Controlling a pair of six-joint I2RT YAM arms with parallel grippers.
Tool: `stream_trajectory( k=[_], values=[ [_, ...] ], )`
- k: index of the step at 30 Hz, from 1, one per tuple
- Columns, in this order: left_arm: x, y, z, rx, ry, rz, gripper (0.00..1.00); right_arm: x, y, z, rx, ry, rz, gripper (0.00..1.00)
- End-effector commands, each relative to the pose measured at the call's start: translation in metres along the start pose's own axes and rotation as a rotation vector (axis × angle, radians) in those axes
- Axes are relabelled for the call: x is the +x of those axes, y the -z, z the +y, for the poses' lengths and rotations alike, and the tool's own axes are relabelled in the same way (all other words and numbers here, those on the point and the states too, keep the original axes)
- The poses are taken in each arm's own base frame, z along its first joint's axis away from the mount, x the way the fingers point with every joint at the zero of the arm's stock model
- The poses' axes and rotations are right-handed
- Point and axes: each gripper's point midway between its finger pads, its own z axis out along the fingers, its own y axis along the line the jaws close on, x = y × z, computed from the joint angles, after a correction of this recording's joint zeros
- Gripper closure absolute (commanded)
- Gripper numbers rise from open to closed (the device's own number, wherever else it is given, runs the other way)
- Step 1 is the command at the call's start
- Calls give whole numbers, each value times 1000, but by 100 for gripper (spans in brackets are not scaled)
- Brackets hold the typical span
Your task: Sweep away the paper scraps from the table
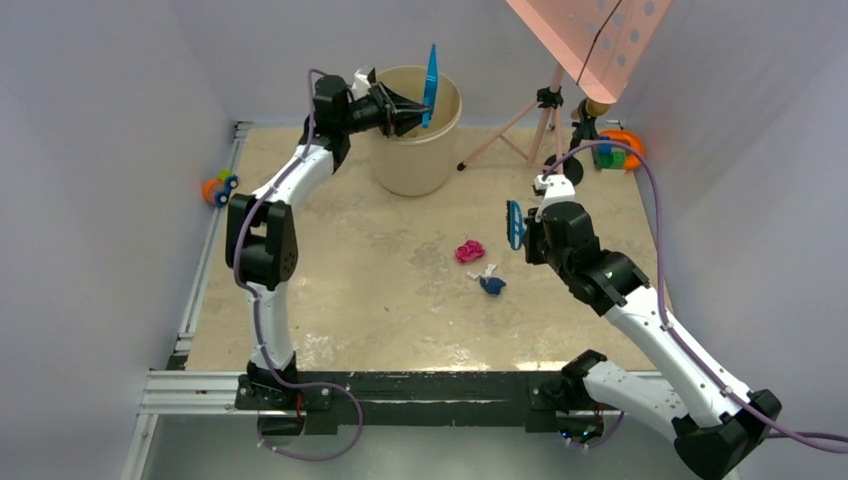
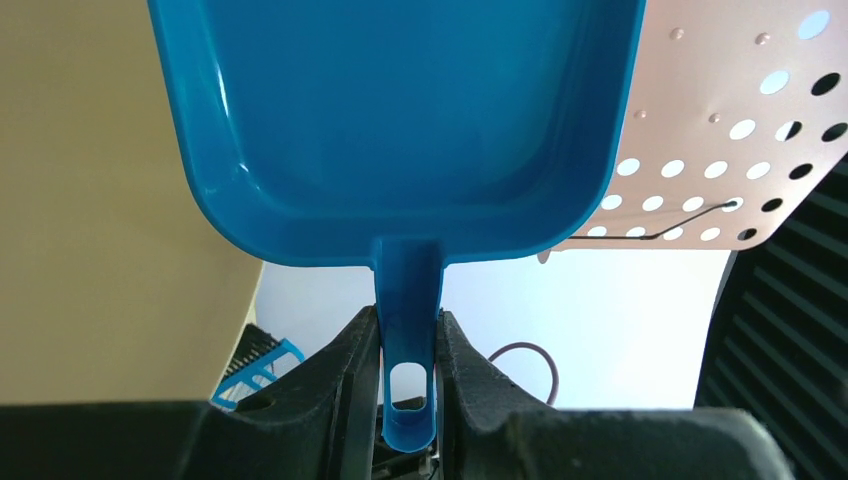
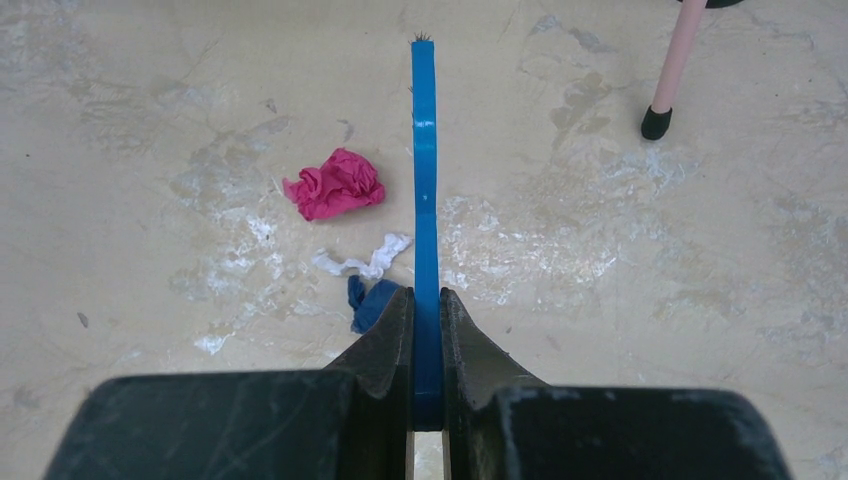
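Scraps: you have three on the table (image 1: 330, 300), mid-surface, right of centre. The pink wad (image 3: 335, 185) is a rough ball with no clear long axis. The white scrap (image 3: 365, 262) is a twisted strip. In the right wrist view its long axis runs diagonally, low-left to upper-right. The dark blue wad (image 3: 372, 305) sits just beside it on the near side. In the top view the three line up on a diagonal, pink farthest and leftmost, dark blue nearest and rightmost.

Left arm: it rises from its base, bends at the elbow and reaches far and right to the beige bucket (image 1: 415, 165). The left gripper (image 2: 407, 330) is clamped on the handle of the blue dustpan (image 2: 400, 120). The pan stands on edge over the bucket mouth, handle end down. The scraps are well apart from it, nearer you and to the right.

Right arm: it comes in from the near right corner, elbow folded, wrist aimed left toward mid-table. The right gripper (image 3: 427, 300) is closed on a blue brush (image 3: 425, 150), seen edge-on, long axis straight out from the fingers. All three scraps lie left of the brush line. The dark blue wad is right by the left fingertip and the pink wad is farther out. The brush is held clear of the table.

Also there: a toy car (image 1: 218, 188) at the left rail, and toy blocks (image 1: 612, 152) in the far right corner.
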Motion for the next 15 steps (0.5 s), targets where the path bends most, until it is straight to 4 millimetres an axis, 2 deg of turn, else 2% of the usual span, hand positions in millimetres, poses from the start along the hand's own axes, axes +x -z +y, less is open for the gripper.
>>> stream_trajectory(
  k=[1,4,7,10,15],
  values=[
    [12,17,-9,4,-21,-30,100,-5,4,4,-25,-31,-25,100],
    [14,17,6,-14,-8,-28,100,-3,4,5,-34,-33,-21,100],
    [18,20,1,-42,-81,-16,100,-3,6,5,-35,-35,-26,100],
    [25,28,-22,-102,-234,-29,100,-5,8,4,-36,-37,-37,100],
    [49,42,-69,-202,-499,-48,100,-15,14,2,-30,-48,-74,100]
  ],
)
